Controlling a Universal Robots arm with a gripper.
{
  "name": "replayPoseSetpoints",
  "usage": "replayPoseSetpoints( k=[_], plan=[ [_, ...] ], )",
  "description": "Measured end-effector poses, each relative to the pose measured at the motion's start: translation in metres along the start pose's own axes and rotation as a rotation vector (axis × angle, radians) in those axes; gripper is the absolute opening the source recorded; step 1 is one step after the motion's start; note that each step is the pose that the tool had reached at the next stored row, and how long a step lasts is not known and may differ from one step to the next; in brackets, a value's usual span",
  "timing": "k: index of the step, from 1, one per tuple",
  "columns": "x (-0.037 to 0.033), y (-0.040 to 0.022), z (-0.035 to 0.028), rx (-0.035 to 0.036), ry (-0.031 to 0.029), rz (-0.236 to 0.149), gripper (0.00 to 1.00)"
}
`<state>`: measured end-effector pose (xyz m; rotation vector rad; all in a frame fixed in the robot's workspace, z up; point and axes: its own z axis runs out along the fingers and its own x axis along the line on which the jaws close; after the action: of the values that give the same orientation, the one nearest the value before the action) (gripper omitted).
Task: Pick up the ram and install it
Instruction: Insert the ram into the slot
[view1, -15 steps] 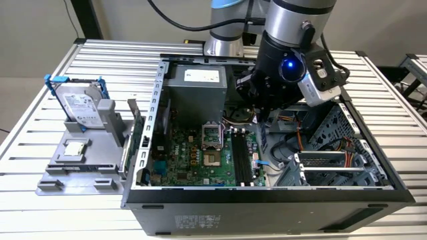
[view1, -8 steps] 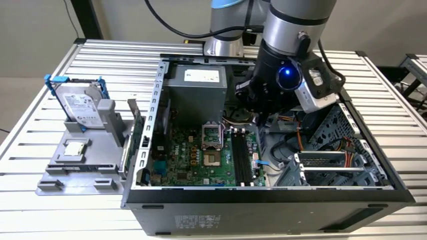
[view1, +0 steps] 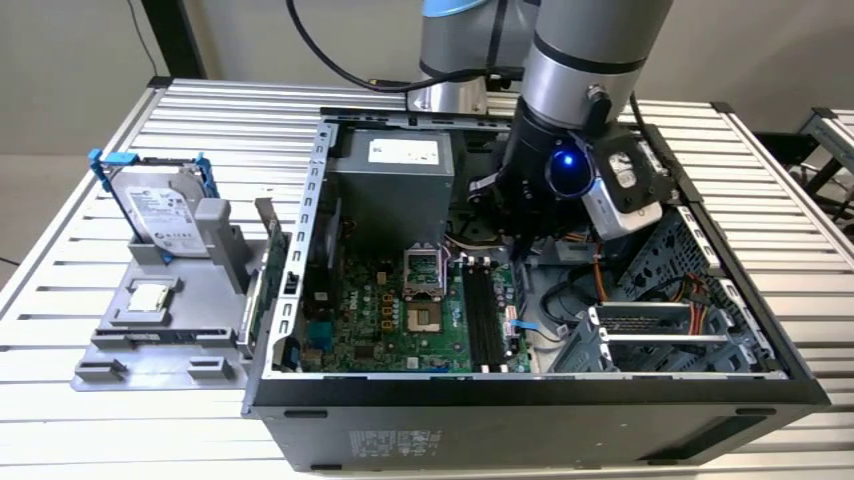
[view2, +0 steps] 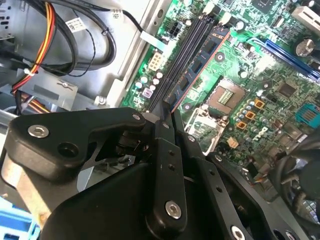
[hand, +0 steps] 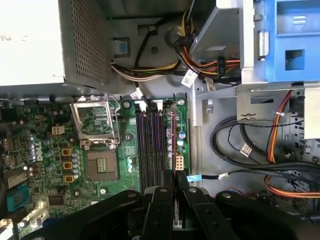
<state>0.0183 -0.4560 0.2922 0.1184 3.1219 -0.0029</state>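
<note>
Your black two-finger claw (view2: 172, 116) is clamped on the long, narrow blue RAM stick with dark chips (view2: 200, 67) | the stick stands on edge along the black memory slots (view2: 182, 52) of the green motherboard (view2: 250, 100), beside the empty silver CPU socket (hand: 97, 145) | you are inside the open black computer case (view1: 534, 410) | silver hard drive in blue brackets (view1: 160, 205) stands outside on the grey holder (view1: 147, 350).

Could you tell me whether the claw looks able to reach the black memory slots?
Likely yes: the claw hangs over the slots, shut on the ram lined up along them; the cables lie aside.
</note>
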Motion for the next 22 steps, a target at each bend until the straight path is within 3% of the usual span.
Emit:
replayPoseSetpoints(
  k=[8, 16, 22],
  plan=[
    [0.0016, 0.0007, 0.0145, 0.0040, -0.0003, -0.002, 0.00],
    [0.0072, 0.0010, 0.0290, 0.0030, -0.0017, -0.047, 0.00],
    [0.0025, 0.0015, 0.0403, 0.0029, -0.0017, -0.048, 0.00]
  ],
)
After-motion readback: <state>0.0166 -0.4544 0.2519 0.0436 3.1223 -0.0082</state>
